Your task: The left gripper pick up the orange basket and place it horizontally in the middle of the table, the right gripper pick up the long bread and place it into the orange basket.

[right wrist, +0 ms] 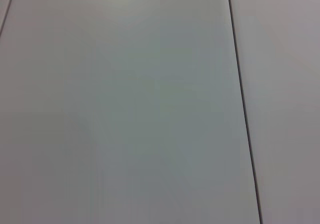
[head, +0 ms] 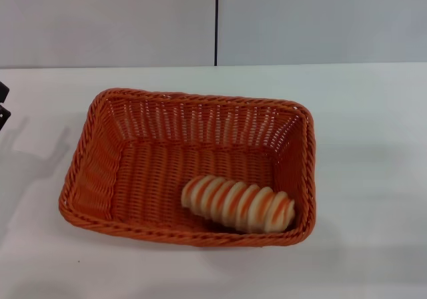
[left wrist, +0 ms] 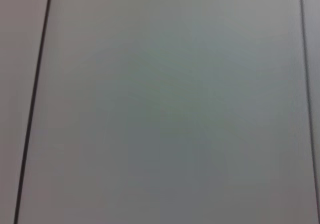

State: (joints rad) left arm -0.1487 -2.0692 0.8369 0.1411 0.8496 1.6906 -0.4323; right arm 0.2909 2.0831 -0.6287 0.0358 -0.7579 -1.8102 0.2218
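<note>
The orange basket (head: 100,172) lies lengthwise across the middle of the white table (head: 373,132) in the head view. Inside it, near the front right corner, rests the long bread (head: 238,203), pale with orange spiral stripes. Only a black tip of the left gripper (head: 3,102) shows at the far left edge, well away from the basket. The right gripper is out of view. Both wrist views show only the pale grey wall panels.
A pale grey wall (head: 107,19) with a dark vertical seam (head: 217,22) stands behind the table. White tabletop stretches on all sides of the basket.
</note>
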